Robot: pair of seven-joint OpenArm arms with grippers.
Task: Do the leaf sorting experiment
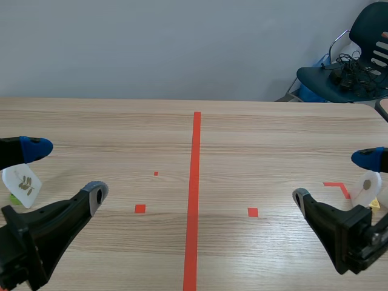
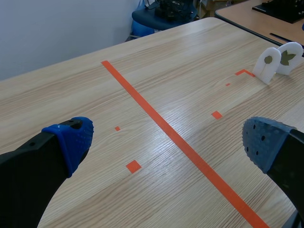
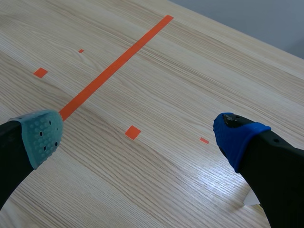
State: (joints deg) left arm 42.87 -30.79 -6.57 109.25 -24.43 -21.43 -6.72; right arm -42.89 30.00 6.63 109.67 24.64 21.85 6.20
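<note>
Left gripper [image 1: 65, 171]: released, fingers wide apart, nothing between them.
Right gripper [image 1: 334, 178]: released too, empty.
Leaf cards: two white rounded plastic cards [image 2: 268, 64] stand near right gripper; another white card [image 1: 21, 182] just beside left gripper.

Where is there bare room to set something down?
Bare table on both sides of the centre tape line. Crowded only at the edges: white card by left gripper, card pair by right gripper.

Black left claw [image 2: 167, 137], dotted blue pads [image 2: 75, 137]
</note>
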